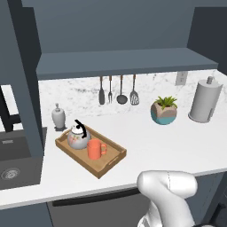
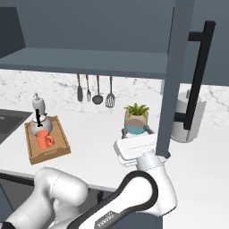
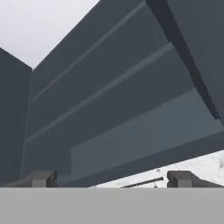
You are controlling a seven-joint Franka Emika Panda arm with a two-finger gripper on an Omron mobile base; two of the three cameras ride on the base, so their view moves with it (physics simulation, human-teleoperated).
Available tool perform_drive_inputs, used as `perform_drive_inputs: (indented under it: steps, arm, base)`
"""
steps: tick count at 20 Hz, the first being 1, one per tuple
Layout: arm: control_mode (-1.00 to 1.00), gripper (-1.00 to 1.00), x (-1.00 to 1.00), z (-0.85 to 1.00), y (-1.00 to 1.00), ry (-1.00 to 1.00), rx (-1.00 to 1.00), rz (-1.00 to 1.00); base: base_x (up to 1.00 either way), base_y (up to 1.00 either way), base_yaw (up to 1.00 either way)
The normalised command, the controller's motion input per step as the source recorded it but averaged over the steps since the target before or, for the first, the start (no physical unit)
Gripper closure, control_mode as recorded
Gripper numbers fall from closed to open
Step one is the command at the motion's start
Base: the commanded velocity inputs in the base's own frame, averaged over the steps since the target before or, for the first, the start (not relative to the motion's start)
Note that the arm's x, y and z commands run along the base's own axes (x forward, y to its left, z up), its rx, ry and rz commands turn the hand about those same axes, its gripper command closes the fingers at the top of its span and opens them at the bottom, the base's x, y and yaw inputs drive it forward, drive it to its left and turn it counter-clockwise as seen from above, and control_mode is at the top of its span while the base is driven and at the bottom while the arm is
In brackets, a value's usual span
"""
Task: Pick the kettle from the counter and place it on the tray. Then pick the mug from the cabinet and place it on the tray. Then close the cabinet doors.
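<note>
The white kettle (image 1: pixel 78 136) and the orange mug (image 1: pixel 94 149) stand side by side in the wooden tray (image 1: pixel 111 162) on the marble counter (image 1: pixel 177 146). From the right I see the kettle (image 2: pixel 39 125), mug (image 2: pixel 43 139) and tray (image 2: pixel 49 152) again. The cabinet (image 1: pixel 124 62) stands open above. Its left door (image 1: pixel 22 88) and right door (image 2: pixel 179 67) both swing out over the counter. My gripper (image 2: pixel 135 131) is open and empty, close beside the right door's lower edge. In the hand view the gripper (image 3: pixel 111 179) points up into the cabinet.
A slim dispenser (image 1: pixel 58 116) stands behind the tray. Utensils (image 1: pixel 117 91) hang on the back wall. A potted plant (image 1: pixel 164 111) and a paper towel roll (image 1: pixel 205 101) sit at the right. A sink (image 1: pixel 13 159) lies at the left.
</note>
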Motion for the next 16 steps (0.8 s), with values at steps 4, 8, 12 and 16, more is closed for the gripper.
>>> perform_drive_inputs:
  steps: [4, 8, 12, 16]
  arm:
    - [-1.0, -1.0, 0.07, -0.08, -0.68, 0.01, 0.04, -0.18]
    - [-1.0, -1.0, 0.0, 0.0, -0.65, -0.08, 0.03, -0.13]
    - [-1.0, -1.0, 0.0, 0.0, -0.44, -0.12, 0.01, -0.09]
    - [-1.0, -1.0, 0.0, 0.02, -0.39, -0.15, 0.0, -0.09]
  base:
    - [0.0, 0.0, 0.0]
    - [0.0, 0.0, 0.0]
    - [0.0, 0.0, 0.0]
    - [0.0, 0.0, 0.0]
